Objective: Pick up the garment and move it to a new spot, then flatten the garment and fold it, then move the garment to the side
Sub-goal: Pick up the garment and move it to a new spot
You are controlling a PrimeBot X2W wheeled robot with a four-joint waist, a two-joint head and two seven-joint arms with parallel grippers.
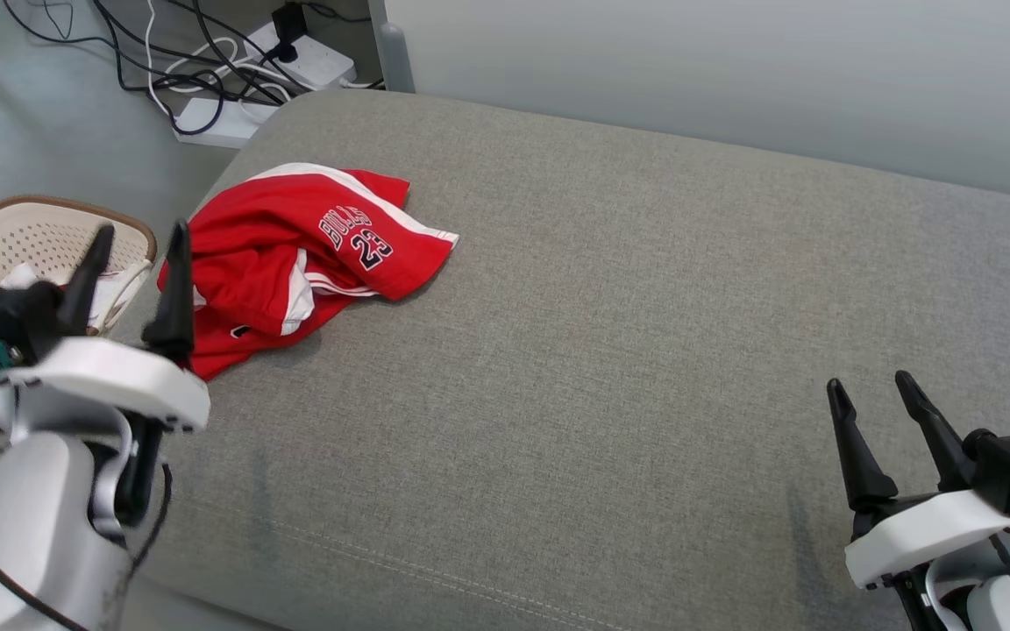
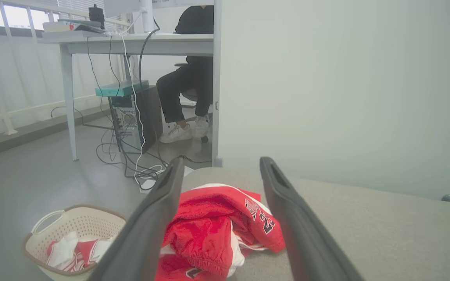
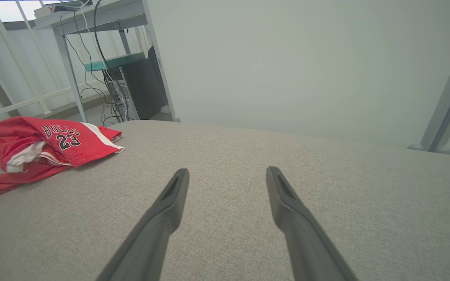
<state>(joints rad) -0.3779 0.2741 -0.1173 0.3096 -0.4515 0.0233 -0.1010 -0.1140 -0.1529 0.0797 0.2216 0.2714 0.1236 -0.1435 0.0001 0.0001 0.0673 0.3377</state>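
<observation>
Red garment (image 1: 295,254) lies just beyond the left end effector (image 1: 143,228).

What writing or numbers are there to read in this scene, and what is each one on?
"BULLS": on the red garment.
"23": just below it, on the same garment.
A dark mark lower on the garment is half hidden in the folds and unreadable.

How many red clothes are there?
2 that I can see: the red garment crumpled on the grey cushion, and red-and-white cloth in the basket beside it. More may hide in the basket.
</observation>
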